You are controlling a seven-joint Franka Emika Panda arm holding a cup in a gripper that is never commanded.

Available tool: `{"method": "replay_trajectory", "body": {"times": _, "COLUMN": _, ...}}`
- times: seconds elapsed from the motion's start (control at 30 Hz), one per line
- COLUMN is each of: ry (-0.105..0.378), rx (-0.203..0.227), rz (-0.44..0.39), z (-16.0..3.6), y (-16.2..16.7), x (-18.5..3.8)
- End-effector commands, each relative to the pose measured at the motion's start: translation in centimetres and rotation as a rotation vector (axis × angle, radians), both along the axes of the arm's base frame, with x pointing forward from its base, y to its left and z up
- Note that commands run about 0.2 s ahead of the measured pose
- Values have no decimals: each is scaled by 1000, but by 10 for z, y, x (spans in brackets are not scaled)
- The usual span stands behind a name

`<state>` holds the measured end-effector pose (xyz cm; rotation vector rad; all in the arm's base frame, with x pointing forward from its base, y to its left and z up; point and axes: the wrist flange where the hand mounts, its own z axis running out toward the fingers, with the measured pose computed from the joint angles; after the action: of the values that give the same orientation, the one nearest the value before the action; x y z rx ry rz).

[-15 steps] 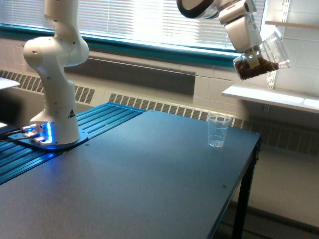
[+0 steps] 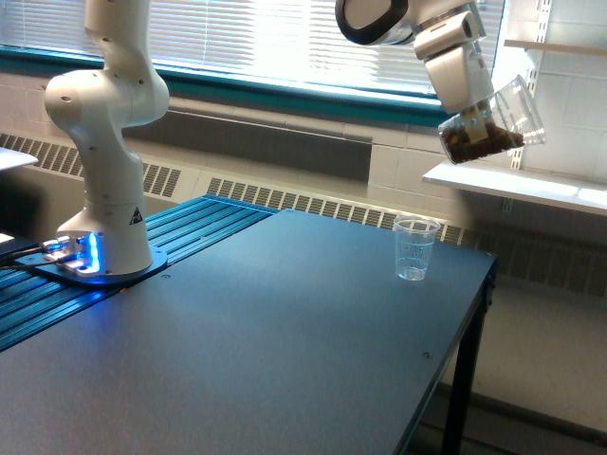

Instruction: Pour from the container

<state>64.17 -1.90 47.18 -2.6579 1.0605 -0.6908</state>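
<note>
- In the exterior view, the gripper point(image 2: 481, 120) is high up near the top, toward the exterior view's right, and its fingers are closed on the container point(image 2: 493, 120).
- The container is a clear, square-sided plastic tub, and it is up in the air, well above the bench point(image 2: 247, 351).
- The container is tipped on its side, with its open mouth pointing toward the exterior view's right and a little up.
- Brown bits point(image 2: 472, 143) sit in the low end of the container.
- A small clear cup point(image 2: 415, 248) stands upright on the bench, near the far corner on the exterior view's right.
- The small cup is below the container and a little toward the exterior view's left of it.
- The white robot base point(image 2: 104, 142) stands at the far edge of the bench on the exterior view's left, with blue lights point(image 2: 92, 250) glowing at its foot.
</note>
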Motion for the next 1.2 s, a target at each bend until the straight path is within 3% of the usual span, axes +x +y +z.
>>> {"method": "replay_trajectory", "body": {"times": 0.03, "ry": -35, "rx": -27, "rz": 40, "z": 14, "y": 4, "x": -4}}
{"method": "replay_trajectory", "body": {"times": 0.57, "ry": -73, "rx": -76, "rz": 110, "z": 24, "y": 19, "x": -33}}
{"method": "replay_trajectory", "body": {"times": 1.2, "ry": -61, "rx": -127, "rz": 246, "z": 7, "y": 79, "x": -82}}
